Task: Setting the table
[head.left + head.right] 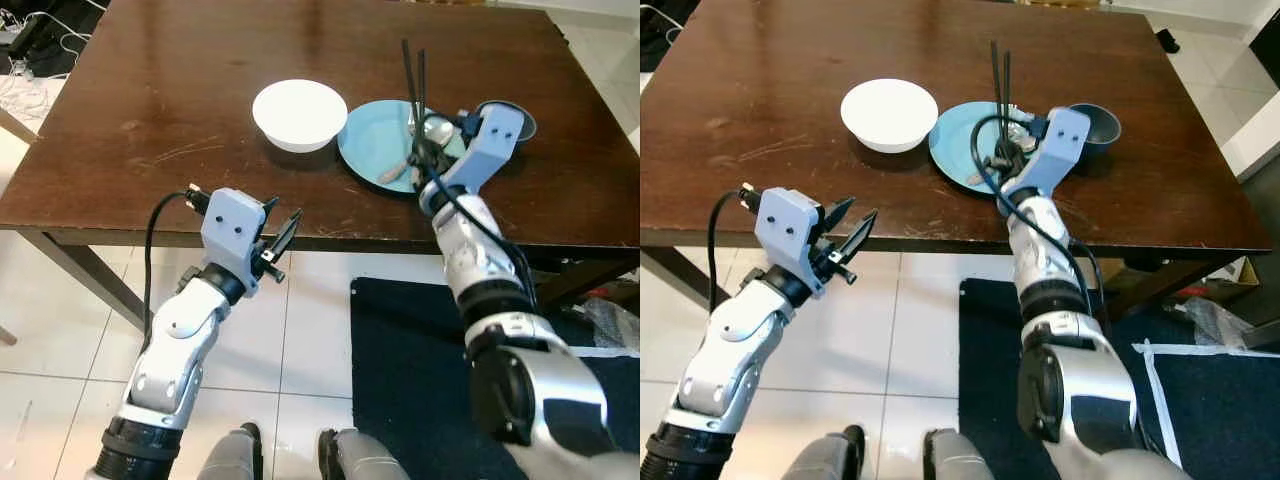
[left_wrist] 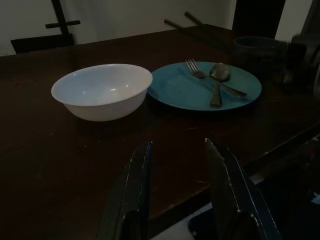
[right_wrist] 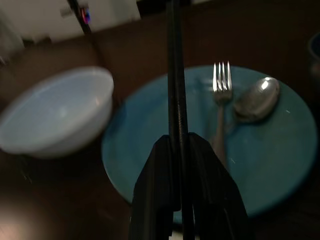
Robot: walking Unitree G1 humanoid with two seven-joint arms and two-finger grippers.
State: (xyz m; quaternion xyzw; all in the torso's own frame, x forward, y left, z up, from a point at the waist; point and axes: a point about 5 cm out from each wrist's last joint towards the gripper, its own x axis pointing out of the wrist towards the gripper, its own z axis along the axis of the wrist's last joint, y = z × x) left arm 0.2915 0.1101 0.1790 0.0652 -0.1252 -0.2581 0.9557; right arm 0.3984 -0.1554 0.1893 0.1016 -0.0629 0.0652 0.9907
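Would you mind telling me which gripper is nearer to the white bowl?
The right gripper, shut on the chopsticks above the blue plate right beside the white bowl. The left gripper hangs open off the table's near edge.

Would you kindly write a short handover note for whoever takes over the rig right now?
Right gripper: shut on the chopsticks, held above the blue plate.
Left gripper: open, empty, at the near table edge.
On the table: white bowl beside the plate; fork and spoon lying on the plate; dark cup behind the right wrist.
Left: set down the chopsticks, lay out fork and spoon.
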